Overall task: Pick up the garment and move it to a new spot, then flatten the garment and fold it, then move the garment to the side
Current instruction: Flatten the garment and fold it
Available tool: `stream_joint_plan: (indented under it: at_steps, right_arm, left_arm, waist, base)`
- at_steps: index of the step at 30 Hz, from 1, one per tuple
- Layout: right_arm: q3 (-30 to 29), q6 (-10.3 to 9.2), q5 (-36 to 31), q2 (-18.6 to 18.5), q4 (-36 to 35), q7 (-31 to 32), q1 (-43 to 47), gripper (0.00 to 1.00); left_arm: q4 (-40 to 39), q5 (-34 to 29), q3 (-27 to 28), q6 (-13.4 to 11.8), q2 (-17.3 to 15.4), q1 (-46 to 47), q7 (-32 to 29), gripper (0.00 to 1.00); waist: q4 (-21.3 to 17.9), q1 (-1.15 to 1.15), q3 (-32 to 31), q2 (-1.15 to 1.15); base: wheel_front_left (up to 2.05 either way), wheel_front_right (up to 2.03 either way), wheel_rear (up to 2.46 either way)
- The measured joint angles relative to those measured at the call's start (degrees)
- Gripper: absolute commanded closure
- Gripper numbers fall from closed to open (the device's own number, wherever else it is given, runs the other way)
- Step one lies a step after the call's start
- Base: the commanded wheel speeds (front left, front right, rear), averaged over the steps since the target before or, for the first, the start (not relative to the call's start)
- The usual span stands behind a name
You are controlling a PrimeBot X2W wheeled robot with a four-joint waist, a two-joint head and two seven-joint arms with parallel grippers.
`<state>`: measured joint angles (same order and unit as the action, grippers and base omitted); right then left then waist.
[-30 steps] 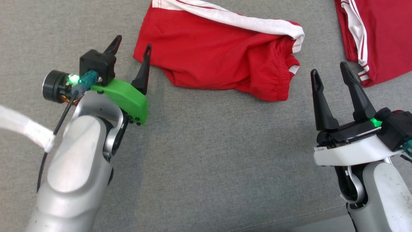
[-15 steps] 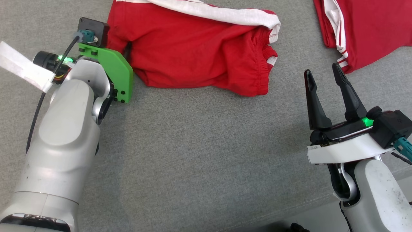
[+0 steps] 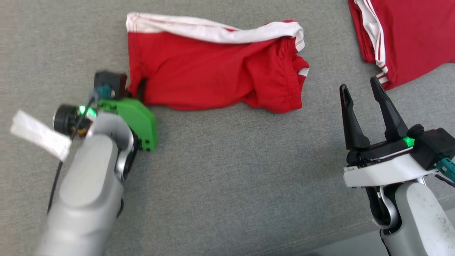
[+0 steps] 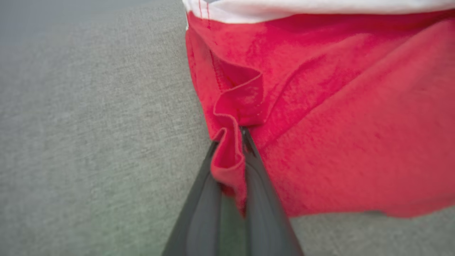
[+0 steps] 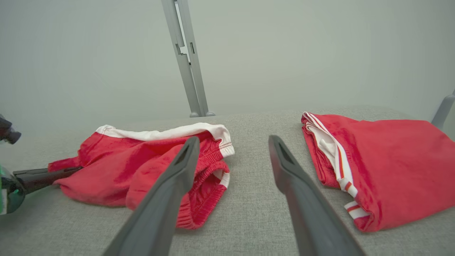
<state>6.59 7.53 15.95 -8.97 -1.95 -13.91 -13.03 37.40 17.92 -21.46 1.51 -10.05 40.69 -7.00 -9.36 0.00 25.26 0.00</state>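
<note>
Well, nearest the robot, the right gripper [image 3: 359, 85] has its fingers apart above the grey cushion [image 3: 227, 185], touching no cloth; the left gripper [image 4: 231, 137] is clamped on a narrow fold of hem at the near-left corner of the garment [image 3: 213, 74].

That pinch looks thin, so a quick lift could pull the fold out from between the fingers. It may also hold one layer only, in which case the rest would sag and bunch. With one corner carried and the other arm idle, the cloth would likely drag and twist.

The garment lies crumpled on the cushion, between the two arms and beyond them. Its long axis runs left to right across the head view; the gathered waistband [image 3: 298, 71] points right and the white band [image 3: 213, 30] runs along the far edge. Farther right, well apart, lies a second red garment [image 3: 412, 35].
</note>
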Motion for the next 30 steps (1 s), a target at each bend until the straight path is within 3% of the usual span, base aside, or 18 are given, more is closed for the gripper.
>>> stream_joint_plan:
  at_steps: [11, 12, 13, 14, 24, 30]
  right_arm:
    - [-1.71, 0.0, -0.38, 0.03, -2.12, 2.55, 4.83, 0.0]
    - [-1.82, 0.0, -0.44, 0.03, -2.43, 2.82, 5.09, 0.0]
    - [-1.98, 0.0, -0.46, -0.02, -2.78, 3.04, 5.43, 0.0]
    - [-2.16, 0.0, -0.47, -0.08, -3.02, 3.24, 5.82, 0.0]
    - [-3.54, 0.0, -2.22, -0.41, -6.31, 6.5, 7.57, 0.0]
    - [-4.07, 0.0, -2.5, -0.6, -7.72, 8.29, 8.33, 0.0]
  left_arm:
    - [-20.35, 4.34, 2.05, -5.56, -1.81, -22.08, -3.53, 1.0]
    - [-22.03, 4.93, 2.27, -5.7, -1.85, -23.43, -3.46, 0.73]
    - [-23.15, 5.04, 2.35, -6.26, -1.89, -24.41, -3.21, 0.07]
    - [-24.41, 4.83, 2.53, -6.92, -2.02, -25.49, -2.4, 0.0]
    - [-34.43, 2.11, 8.39, -12.51, -1.89, -29.59, 16.16, 0.0]
    - [-37.99, 1.02, 9.73, -13.28, -3.11, -31.27, 19.47, 0.0]
  waist:
    - [2.8, 0.0, -5.51, 0.0]
    - [2.98, 0.0, -5.95, 0.0]
    - [3.15, 0.0, -6.27, 0.0]
    - [3.35, 0.0, -6.61, 0.0]
    - [5.11, 0.0, -9.33, 0.0]
    - [5.83, 0.0, -10.75, 0.0]
  base:
    - [0.0, 0.0, 0.0]
    - [0.0, 0.0, 0.0]
    - [0.0, 0.0, 0.0]
    - [0.0, 0.0, 0.0]
    - [0.0, 0.0, 0.0]
    - [0.0, 0.0, 0.0]
